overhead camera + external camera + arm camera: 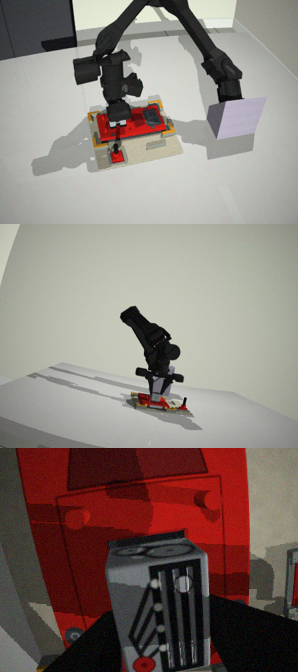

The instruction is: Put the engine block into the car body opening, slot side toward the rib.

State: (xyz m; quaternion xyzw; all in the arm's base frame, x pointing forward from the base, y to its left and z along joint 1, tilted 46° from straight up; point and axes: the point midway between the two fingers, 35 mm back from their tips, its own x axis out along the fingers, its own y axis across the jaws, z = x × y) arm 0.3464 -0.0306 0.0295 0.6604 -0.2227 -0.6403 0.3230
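The red car body (140, 130) (235, 523) lies on a beige board (168, 147). My gripper (117, 121) (158, 394) (160, 613) is shut on the grey engine block (113, 124) (156, 397) (125, 600), one black finger on each side, over the car body. In the wrist view a dark strip of the opening (147, 538) shows just beyond the block's far end. In the exterior view the block stands upright, its upper part above the red body. Its lower end, the rib and the slot side are hidden, so I cannot tell how deep it sits.
Orange and grey corner brackets (99, 144) (168, 130) surround the body. A red piece with a black upright knob (117, 157) (183, 407) sits in a grey frame on the board. A grey strip (156, 144) is beside it. A lilac box (242, 118) is at the right, below another dark arm.
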